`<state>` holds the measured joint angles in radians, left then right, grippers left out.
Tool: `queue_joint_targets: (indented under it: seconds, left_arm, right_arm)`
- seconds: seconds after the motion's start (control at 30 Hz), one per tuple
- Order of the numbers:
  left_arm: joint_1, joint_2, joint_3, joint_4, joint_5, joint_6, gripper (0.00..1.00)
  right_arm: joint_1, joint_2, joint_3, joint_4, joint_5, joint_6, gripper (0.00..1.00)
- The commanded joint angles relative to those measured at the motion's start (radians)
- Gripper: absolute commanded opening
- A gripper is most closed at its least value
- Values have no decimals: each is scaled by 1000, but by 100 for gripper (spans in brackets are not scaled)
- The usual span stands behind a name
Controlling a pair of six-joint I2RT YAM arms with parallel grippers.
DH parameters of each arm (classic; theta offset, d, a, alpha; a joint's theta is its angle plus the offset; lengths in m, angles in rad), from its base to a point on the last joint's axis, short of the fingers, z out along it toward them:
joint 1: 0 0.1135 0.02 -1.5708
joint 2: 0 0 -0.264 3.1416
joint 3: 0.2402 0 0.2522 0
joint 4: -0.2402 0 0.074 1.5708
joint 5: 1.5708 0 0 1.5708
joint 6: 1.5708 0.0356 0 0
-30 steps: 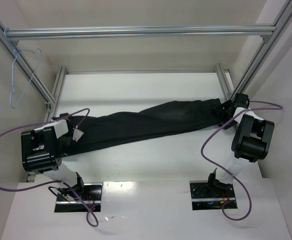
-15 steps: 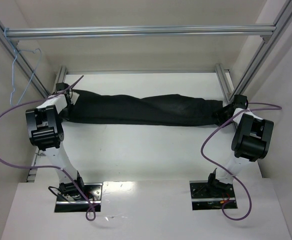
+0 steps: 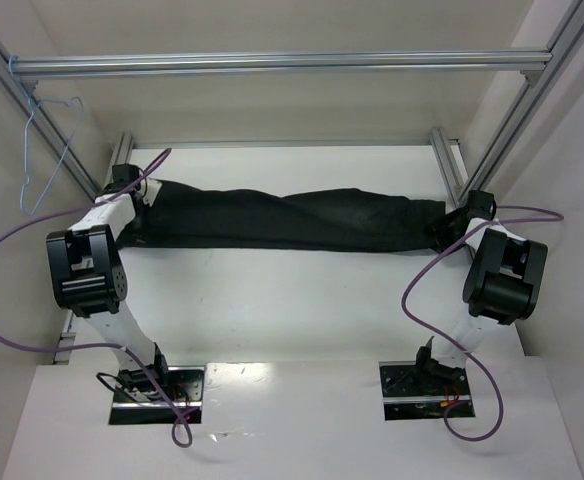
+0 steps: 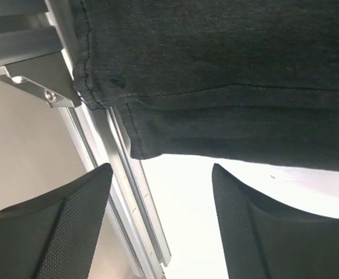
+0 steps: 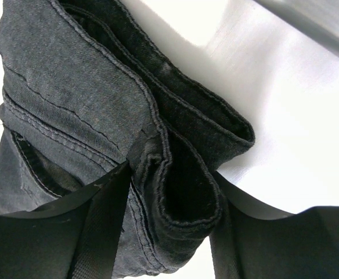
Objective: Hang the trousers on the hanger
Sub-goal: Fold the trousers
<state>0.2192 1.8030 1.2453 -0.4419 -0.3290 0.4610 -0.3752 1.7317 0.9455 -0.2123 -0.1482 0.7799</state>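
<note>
the left arm [image 3: 84, 270] has swung its end of the trousers [image 3: 292, 218] away from the near left side of the desk [image 3: 292, 300] and up toward the far-left corner. the cloth, which lay on a slant a second ago, now runs almost straight across the desk from left to right. the left jaws have then let go. in the left wrist view they stand spread with nothing between them, and the hemmed edge of the black fabric lies just beyond the fingertips [image 4: 71, 232], beside the silver frame bar [image 4: 94, 151]. on the other side the right jaws have closed in. the right wrist view shows them pinching a bunched, thickly seamed fold at the far right end, probably the waistband. the hanger [image 3: 42, 150] hangs where it did, hooked on the frame at the upper left, well apart from the trousers and touched by neither arm. so the laying-out looks done and the hanging itself has not begun. with the left arm free and still at the left end of the trousers, closing its jaws there again seems the likely next step.
</note>
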Motion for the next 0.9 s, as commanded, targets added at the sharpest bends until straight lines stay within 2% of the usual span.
queue_joint_targets:
  seconds: [0.0,0.13,0.33,0.43,0.47,0.5,0.57,0.73,0.87]
  left_arm:
    - [5,45,43,66,-36,-33,79]
    - [5,128,121,66,-45,-51,81]
    - [5,203,161,31,-45,-71,81]
    - [5,229,138,31,-45,-61,69]
    - [5,229,138,31,-45,-61,55]
    - [5,229,122,43,-45,-61,45]
    - [5,229,91,70,-45,-61,32]
    - [5,229,80,80,-45,-71,16]
    - [5,165,80,69,-54,-71,8]
  right_arm:
    - [5,19,-1,18,25,-2,59]
    - [5,19,-1,17,25,-11,63]
    - [5,19,-10,17,25,-2,63]
    - [5,19,-19,27,25,-2,63]
    - [5,19,-19,27,25,-2,60]
    - [5,19,-19,27,16,-2,57]
    - [5,19,-19,27,16,-2,53]
    - [5,19,-19,27,16,-11,53]
    - [5,19,-19,27,16,-11,50]
